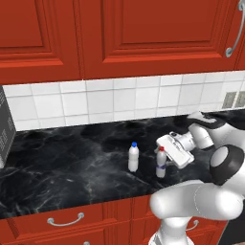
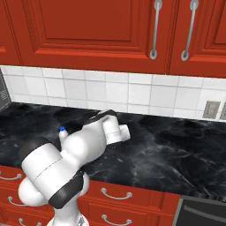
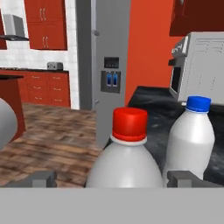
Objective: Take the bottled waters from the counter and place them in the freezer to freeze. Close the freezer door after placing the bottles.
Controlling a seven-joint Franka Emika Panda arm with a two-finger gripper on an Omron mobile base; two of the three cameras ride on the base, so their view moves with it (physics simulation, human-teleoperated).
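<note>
gripper [image 3: 111, 177] open, straddling red-cap bottle [image 1: 161, 163] | blue-cap bottle [image 1: 133, 157] just left on tabletop [image 1: 72, 167] | light, smooth, squashy: grasp mid-body

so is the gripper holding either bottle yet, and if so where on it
Nothing is held yet. The gripper is open, its fingertips either side of the red-capped bottle around its upper body, not closed on it. The blue-capped bottle stands free beside it.

Black marble counter [image 1: 72, 167] carries two upright bottles near its front edge: blue-capped bottle [image 1: 133, 157], red-capped bottle [image 1: 161, 163] just beside.
</note>
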